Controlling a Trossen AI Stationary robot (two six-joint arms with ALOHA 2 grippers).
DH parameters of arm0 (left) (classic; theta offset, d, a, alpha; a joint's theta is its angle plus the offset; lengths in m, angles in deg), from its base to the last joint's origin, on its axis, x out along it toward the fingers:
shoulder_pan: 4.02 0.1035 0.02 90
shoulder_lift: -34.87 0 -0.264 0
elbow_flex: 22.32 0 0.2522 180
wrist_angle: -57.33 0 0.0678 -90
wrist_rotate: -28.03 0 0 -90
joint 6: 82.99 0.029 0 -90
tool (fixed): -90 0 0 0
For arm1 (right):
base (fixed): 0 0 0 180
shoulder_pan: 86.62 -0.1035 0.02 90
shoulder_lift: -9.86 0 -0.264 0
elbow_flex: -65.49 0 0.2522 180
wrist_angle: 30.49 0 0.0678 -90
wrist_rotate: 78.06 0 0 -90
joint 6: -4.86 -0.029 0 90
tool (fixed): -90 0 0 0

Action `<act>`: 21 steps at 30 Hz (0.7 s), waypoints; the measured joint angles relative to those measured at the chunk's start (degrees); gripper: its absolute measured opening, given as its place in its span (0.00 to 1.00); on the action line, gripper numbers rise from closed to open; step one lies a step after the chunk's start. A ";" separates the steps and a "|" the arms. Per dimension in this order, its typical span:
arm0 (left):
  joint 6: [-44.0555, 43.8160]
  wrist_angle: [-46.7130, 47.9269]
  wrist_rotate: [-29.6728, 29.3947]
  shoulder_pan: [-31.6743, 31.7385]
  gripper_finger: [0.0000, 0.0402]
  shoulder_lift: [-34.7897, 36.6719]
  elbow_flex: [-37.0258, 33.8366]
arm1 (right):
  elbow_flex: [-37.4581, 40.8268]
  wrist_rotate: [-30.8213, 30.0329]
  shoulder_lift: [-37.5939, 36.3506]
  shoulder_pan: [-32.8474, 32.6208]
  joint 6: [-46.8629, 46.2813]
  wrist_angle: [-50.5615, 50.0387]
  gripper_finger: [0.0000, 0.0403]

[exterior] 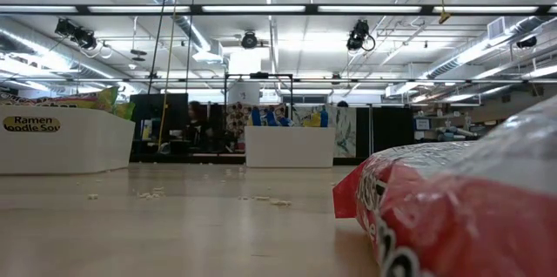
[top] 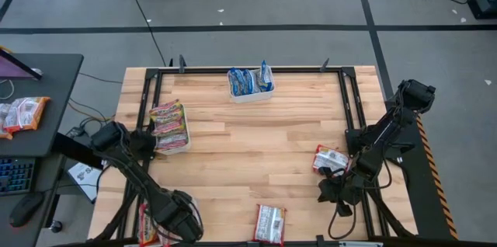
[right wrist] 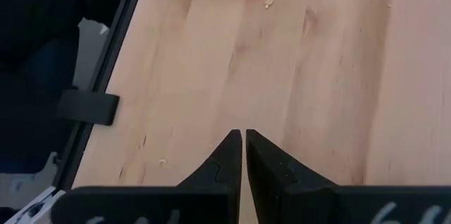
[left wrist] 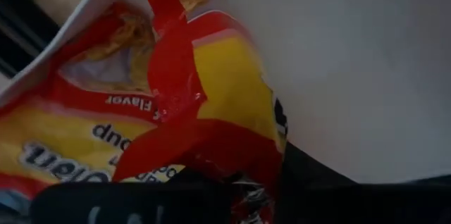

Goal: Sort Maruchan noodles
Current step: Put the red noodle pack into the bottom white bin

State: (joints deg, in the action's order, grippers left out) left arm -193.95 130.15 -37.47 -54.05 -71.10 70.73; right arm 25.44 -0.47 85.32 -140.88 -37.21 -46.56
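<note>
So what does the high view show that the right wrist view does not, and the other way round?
Only the high view shows the two white trays, one with blue packets and one with pink and green packets, the loose packet at the front edge, and the left hand over a packet. Only the right wrist view shows the right hand shut and empty above bare wood. Both show the red-white packet near it.

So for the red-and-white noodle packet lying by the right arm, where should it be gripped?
The red-and-white packet lies flat on the table, so probably come straight down and pinch a crimped end seam. The right gripper, closed just beside it, would need to open first.
</note>
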 joint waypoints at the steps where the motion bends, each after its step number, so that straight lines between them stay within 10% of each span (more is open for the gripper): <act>1: 0.96 0.01 -0.19 0.03 0.14 0.30 0.04 | 0.00 0.07 0.00 0.00 -0.05 -0.02 0.06; 21: 5.81 1.66 7.77 1.37 0.28 7.65 -12.26 | 0.01 -1.31 0.00 -0.70 0.62 0.04 0.13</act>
State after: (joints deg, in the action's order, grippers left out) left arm -188.14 131.82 -29.70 -52.68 -63.45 58.48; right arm 25.46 -1.78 85.32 -141.58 -36.59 -46.52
